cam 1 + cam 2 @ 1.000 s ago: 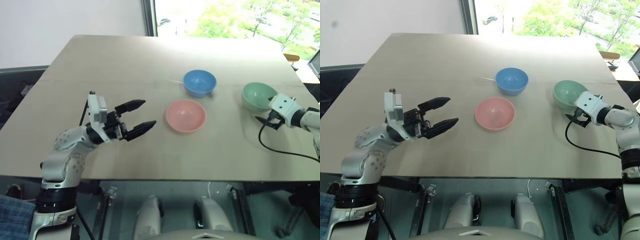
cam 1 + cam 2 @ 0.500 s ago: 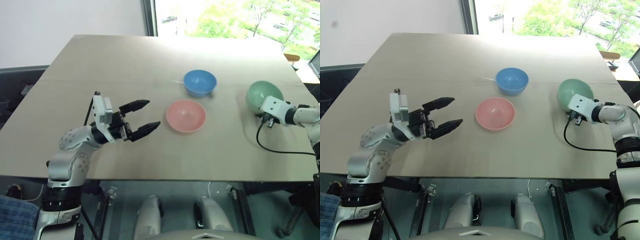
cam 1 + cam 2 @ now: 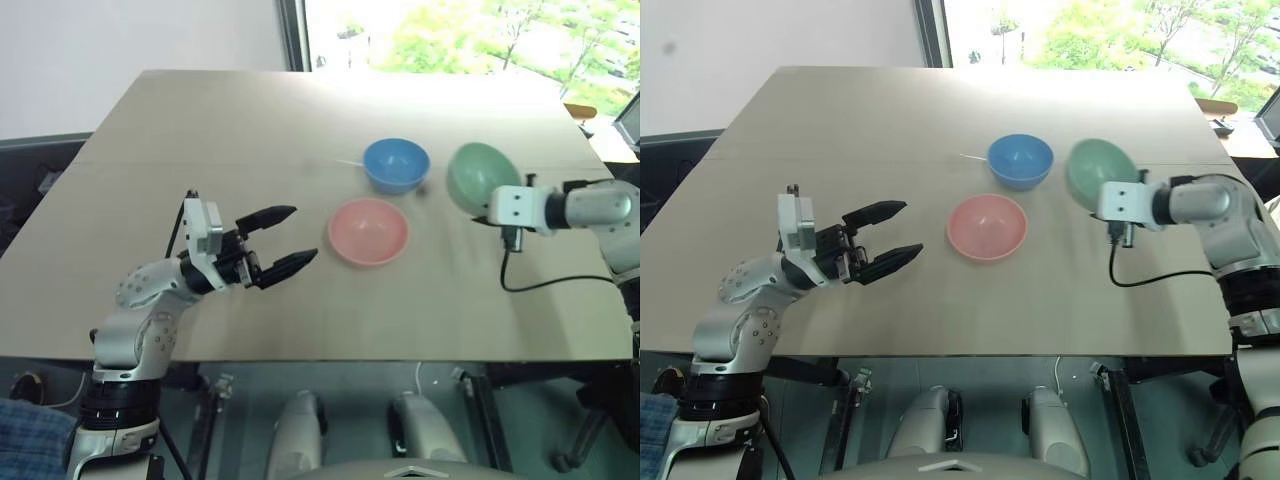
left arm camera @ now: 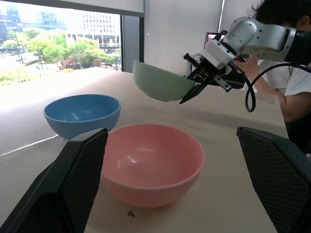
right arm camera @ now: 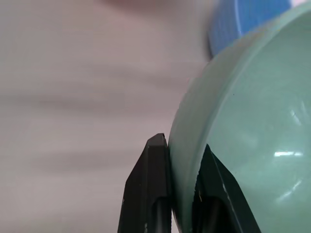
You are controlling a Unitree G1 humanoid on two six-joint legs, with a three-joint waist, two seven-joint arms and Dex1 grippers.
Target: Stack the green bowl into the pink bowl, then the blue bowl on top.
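The green bowl (image 3: 478,175) hangs tilted above the table, just right of the blue bowl (image 3: 396,163). My right gripper (image 5: 182,145) is shut on its rim, one finger inside and one outside. The pink bowl (image 3: 368,230) rests upright on the table in the middle, in front of the blue bowl, and both are empty. My left gripper (image 3: 303,233) is open and holds nothing, hovering left of the pink bowl and pointing at it. In the left wrist view the green bowl (image 4: 158,82) floats above and behind the pink bowl (image 4: 150,160).
The bowls are on a wide tan table (image 3: 200,130) that ends near me at its front edge. A black cable (image 3: 550,282) loops from my right wrist over the table's right side. A person (image 4: 291,82) in a white top sits beyond the right arm.
My right gripper shut on the green bowl's rim, lifted it off the table and carried it left toward the blue bowl, tilting it. The left gripper stayed open and in place.
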